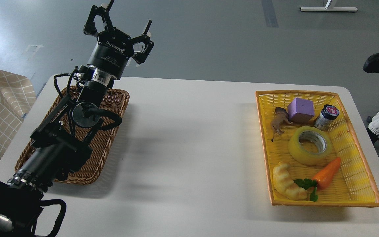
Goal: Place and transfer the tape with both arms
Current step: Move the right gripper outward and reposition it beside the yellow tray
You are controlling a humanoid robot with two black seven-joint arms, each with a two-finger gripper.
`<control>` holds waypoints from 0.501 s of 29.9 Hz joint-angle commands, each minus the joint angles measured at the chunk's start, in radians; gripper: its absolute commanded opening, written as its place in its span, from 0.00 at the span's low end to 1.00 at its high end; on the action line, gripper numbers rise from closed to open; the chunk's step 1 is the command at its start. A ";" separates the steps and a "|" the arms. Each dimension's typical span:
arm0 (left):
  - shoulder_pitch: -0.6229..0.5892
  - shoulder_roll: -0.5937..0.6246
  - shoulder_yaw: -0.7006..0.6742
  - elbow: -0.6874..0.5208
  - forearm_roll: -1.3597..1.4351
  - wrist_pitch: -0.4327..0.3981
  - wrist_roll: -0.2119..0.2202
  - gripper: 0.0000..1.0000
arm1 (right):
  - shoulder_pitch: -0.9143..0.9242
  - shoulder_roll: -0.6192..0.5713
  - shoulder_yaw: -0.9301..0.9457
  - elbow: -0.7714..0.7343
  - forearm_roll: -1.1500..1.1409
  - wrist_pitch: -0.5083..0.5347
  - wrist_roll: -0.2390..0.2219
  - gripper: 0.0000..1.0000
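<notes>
across the table: tape waits in the yellow basket, left arm raised and empty

on the right side of the white table (189,138) sits a yellow woven basket (360,184), and the tape (310,145) lies flat in its middle, core facing up. the roll is translucent yellow, smooth and glossy, with a grey-white inner ring. around it: a purple block (300,110) and a small brown animal figure (280,121) toward the far end, a dark-lidded jar (327,117) standing upright near the far right corner, an orange toy carrot (328,171) touching the roll's near edge, and a pale ridged croissant toy (287,182) at the near left corner.

the left gripper (121,30) hangs high over the far edge of a brown wicker tray (105,144) on the left side; its fingers are spread apart and hold nothing. the right arm is not in view.

judging by this, the task has barely started: the pick-up is still to come. the roll is well apart from the left arm, so the right arm looks the likelier one to reach in. the next move calls for a grasp across the roll's wall or through the core without nudging the carrot, then a lift clear of the basket's sloped rim toward the table's middle for a hand-over.
</notes>
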 commanded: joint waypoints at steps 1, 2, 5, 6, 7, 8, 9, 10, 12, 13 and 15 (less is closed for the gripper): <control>0.000 0.004 -0.001 0.000 0.001 0.000 0.000 0.98 | 0.003 0.002 -0.049 0.000 -0.031 0.000 0.000 1.00; 0.000 0.002 -0.001 0.000 0.001 0.000 0.000 0.98 | 0.003 0.004 -0.056 0.000 -0.039 0.000 0.000 1.00; 0.000 0.004 -0.001 0.000 0.001 0.000 0.000 0.98 | 0.004 0.011 -0.098 -0.002 -0.060 0.000 0.000 0.99; 0.000 0.004 -0.001 0.000 0.001 0.000 0.000 0.98 | 0.004 0.027 -0.127 -0.005 -0.067 0.000 0.000 0.99; 0.000 0.004 -0.001 0.000 0.001 0.000 0.000 0.98 | 0.004 0.045 -0.150 -0.008 -0.079 0.000 0.000 0.99; 0.000 0.004 -0.001 0.000 0.001 0.000 0.002 0.98 | 0.004 0.054 -0.161 -0.011 -0.088 0.000 0.000 0.99; 0.000 0.004 0.000 0.000 0.001 0.000 0.002 0.98 | 0.003 0.073 -0.176 -0.011 -0.109 0.000 0.000 0.99; 0.000 0.005 0.000 0.000 0.001 0.000 0.002 0.98 | 0.003 0.091 -0.190 -0.011 -0.134 0.000 -0.001 0.99; 0.000 0.007 0.000 0.000 0.001 0.000 0.002 0.98 | 0.003 0.111 -0.202 -0.012 -0.158 0.000 0.000 0.98; 0.000 0.007 0.000 0.000 0.001 0.000 0.002 0.98 | 0.001 0.119 -0.207 -0.014 -0.171 0.000 -0.001 0.98; 0.000 0.008 0.000 0.000 0.001 0.000 0.002 0.98 | 0.001 0.148 -0.234 -0.017 -0.214 0.000 -0.001 0.98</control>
